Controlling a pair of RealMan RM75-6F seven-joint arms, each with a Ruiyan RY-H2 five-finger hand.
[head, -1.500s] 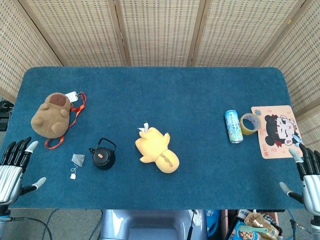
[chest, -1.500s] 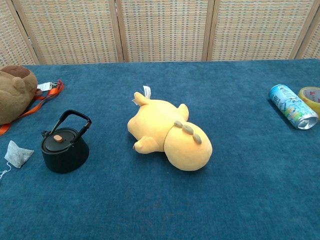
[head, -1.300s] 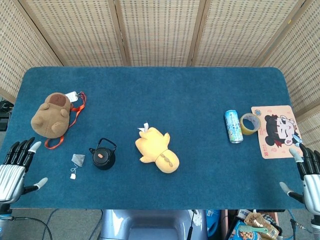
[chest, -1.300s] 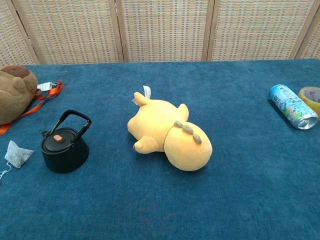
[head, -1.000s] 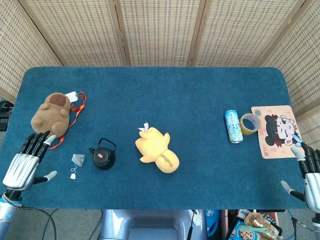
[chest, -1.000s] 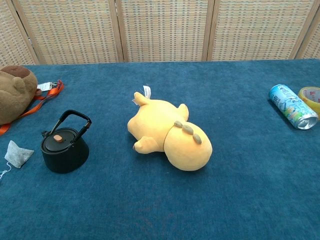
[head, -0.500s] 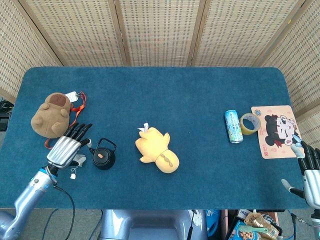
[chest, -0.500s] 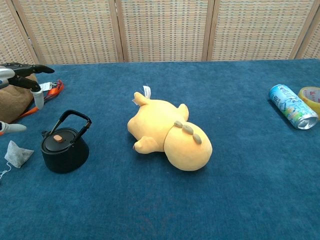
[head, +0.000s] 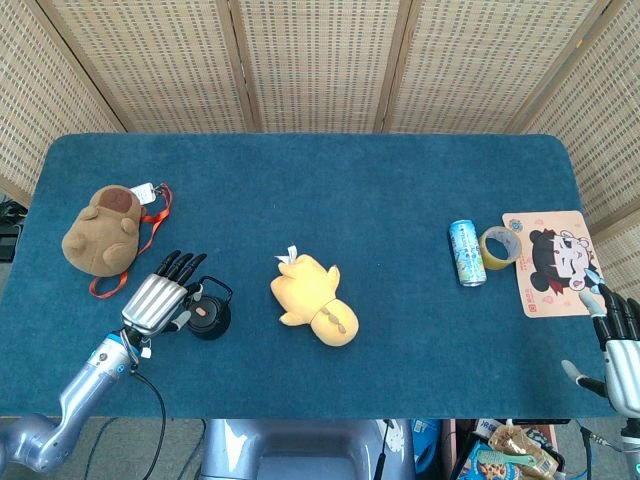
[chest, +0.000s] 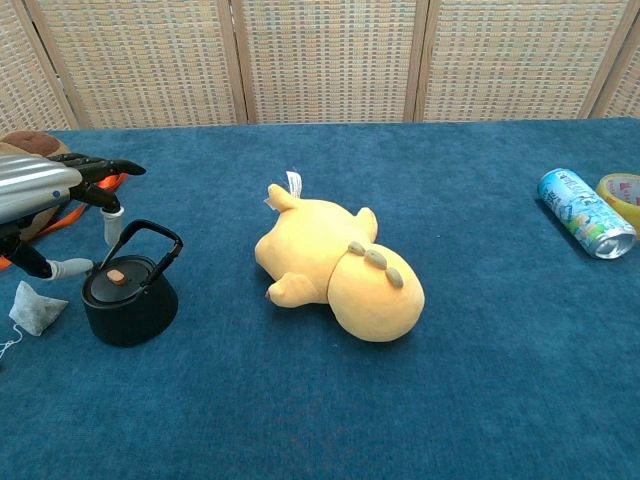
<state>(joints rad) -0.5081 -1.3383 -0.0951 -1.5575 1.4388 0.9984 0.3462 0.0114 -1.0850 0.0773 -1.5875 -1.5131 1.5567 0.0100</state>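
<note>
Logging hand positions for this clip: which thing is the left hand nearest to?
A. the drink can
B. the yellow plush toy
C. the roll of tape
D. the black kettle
D. The left hand hovers with fingers spread just beside the black kettle, holding nothing.

Teapot (head: 208, 316) left of duck toy (head: 313, 301) — apart

Bright, even overhead light, soft short shadows, both views sharp and glare-free.
</note>
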